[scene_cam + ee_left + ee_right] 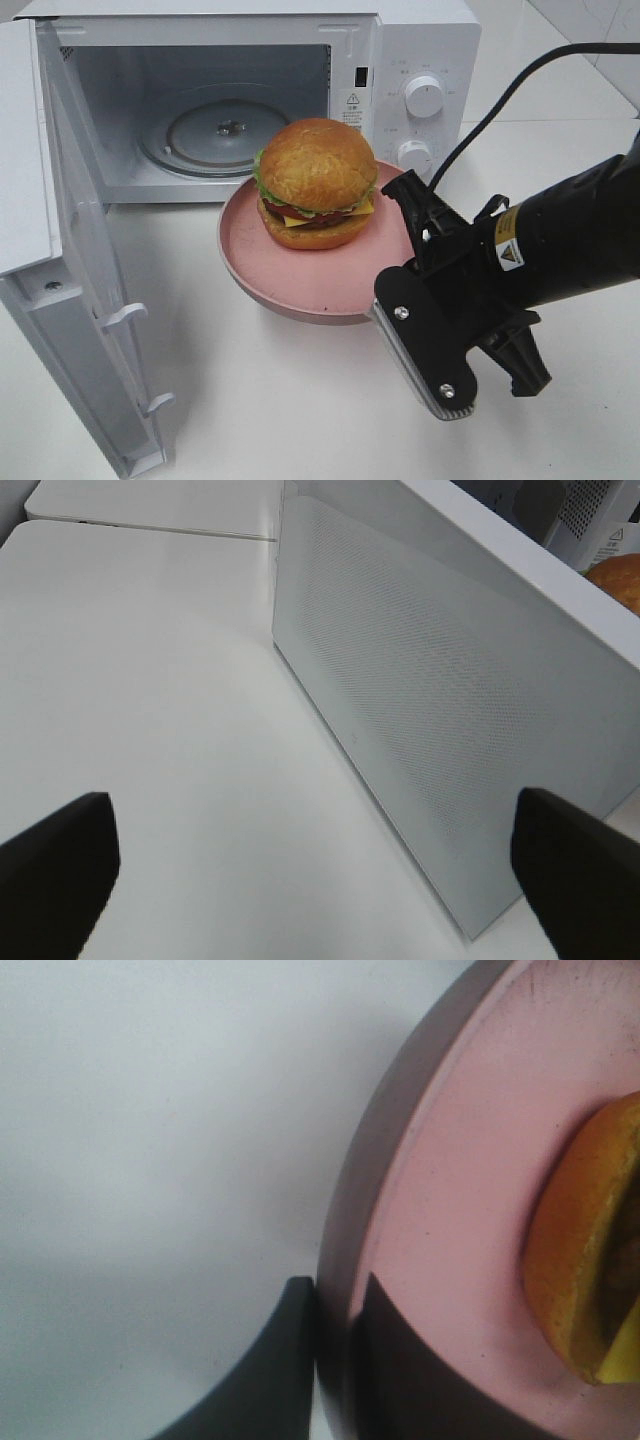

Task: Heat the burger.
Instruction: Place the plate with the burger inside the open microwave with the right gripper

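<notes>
The round burger with a glossy golden-brown bun, green lettuce, yellow cheese and red tomato [317, 183] sits on a flat pink plate [300, 285], just in front of the open cavity of a white microwave oven [420, 60]. The oven's door [60, 250] is swung wide over the white bench [280, 400]. The right jaws are pinched narrow on the plate's rim, while the left jaws stand wide apart holding nothing, facing the door's dotted panel.

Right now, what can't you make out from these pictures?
- Left pincer: absent from the high view; its wrist view shows only its two tips at the edges.
- Burger: right wrist view cuts off all but a sliver.
- Microwave dials: markings too small.
</notes>
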`<state>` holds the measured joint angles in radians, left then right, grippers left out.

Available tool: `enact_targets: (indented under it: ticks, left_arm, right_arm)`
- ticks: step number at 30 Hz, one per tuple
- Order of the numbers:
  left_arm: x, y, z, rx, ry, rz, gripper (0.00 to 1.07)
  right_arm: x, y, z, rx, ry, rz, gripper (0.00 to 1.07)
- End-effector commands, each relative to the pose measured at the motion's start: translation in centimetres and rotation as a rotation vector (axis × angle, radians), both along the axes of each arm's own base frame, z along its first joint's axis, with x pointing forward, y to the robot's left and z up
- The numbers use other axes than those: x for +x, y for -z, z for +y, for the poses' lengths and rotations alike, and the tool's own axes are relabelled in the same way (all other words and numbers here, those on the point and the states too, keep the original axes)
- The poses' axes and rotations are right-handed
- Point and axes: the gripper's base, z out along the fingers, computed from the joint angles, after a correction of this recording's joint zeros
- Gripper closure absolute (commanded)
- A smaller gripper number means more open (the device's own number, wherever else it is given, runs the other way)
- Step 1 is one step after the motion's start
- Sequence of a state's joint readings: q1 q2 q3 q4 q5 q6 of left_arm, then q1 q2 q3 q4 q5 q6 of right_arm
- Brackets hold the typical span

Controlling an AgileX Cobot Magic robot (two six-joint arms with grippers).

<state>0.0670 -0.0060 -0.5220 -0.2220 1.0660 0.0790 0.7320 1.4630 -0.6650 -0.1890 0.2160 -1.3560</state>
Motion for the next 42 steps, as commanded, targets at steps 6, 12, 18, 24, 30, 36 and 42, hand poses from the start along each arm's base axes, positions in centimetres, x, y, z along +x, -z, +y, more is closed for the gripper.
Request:
enact_targets:
  ticks: [6, 12, 18, 24, 30, 36, 42]
  left_arm:
    - [-0.2, 0.1, 0.0, 0.001, -0.002, -0.012, 0.07]
    - [-0.2, 0.1, 0.0, 0.001, -0.002, -0.012, 0.07]
    - [-0.2, 0.1, 0.0, 0.001, -0.002, -0.012, 0.07]
    - [-0.2, 0.1, 0.0, 0.001, -0.002, -0.012, 0.07]
    - [-0.2, 0.1, 0.0, 0.001, -0.002, -0.012, 0.07]
    - [-0.2, 0.1, 0.0, 0.001, -0.002, -0.012, 0.07]
    - [-0.2, 0.1, 0.0, 0.001, -0.002, -0.012, 0.07]
  right_arm:
    - [1.9, -1.0, 2.1, 0.09, 0.015, -0.059, 1.07]
    - [2.0, -0.9, 4.1, 0.093, -0.032, -0.059, 1.07]
    - [2.9, -0.6, 5.5, 0.09, -0.042, -0.054, 1.07]
    - [3.7, -0.8, 6.4, 0.113, -0.029, -0.056, 1.07]
    - [4.8, -0.6, 7.5, 0.102, -0.016, -0.039, 1.07]
    - [6.0, -0.3, 8.5, 0.09, 0.04, 0.002, 1.07]
    - [7.3, -0.2, 9.5, 0.06, 0.051, 0.021, 1.07]
